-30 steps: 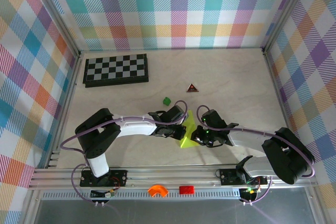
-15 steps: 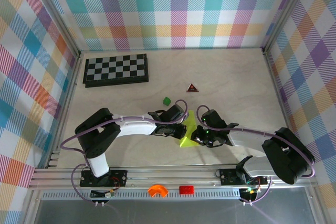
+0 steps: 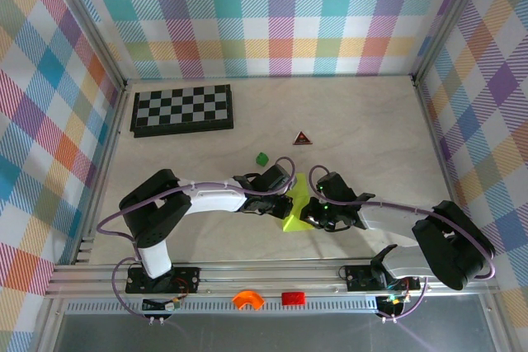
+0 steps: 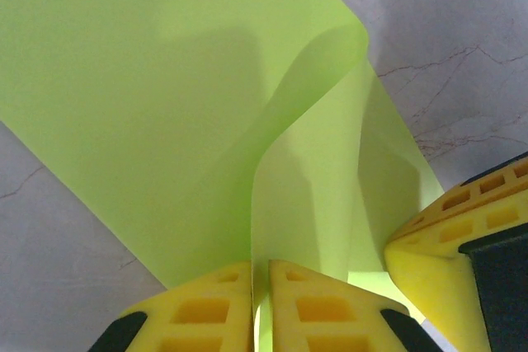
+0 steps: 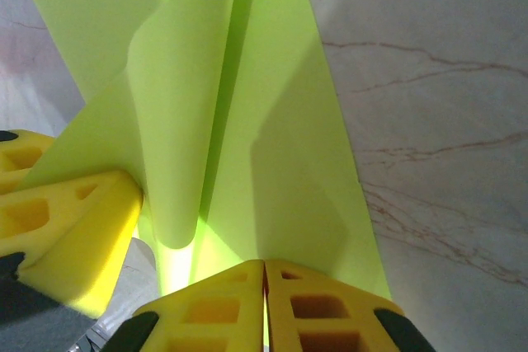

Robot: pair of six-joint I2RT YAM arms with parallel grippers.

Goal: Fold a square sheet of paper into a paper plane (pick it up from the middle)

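The lime yellow-green paper plane [image 3: 294, 202] lies between both grippers near the table's front middle. In the left wrist view its folded flaps [image 4: 190, 113] rise from my left gripper [image 4: 261, 307], whose yellow fingers [image 4: 198, 311] are shut on a paper edge. My right gripper [image 5: 264, 307] is likewise shut on the paper [image 5: 272, 121], with the centre crease running away from it. From above, the left gripper [image 3: 283, 197] holds the plane's left side and the right gripper [image 3: 307, 208] holds its right side. Each wrist view catches the other gripper's yellow finger at its edge.
A black-and-white chessboard [image 3: 182, 110] lies at the back left. A small dark red triangle [image 3: 303, 138] and a tiny dark green block [image 3: 261, 157] sit behind the grippers. Orange and red pieces [image 3: 247, 298] rest on the front rail. Plaid walls enclose the table.
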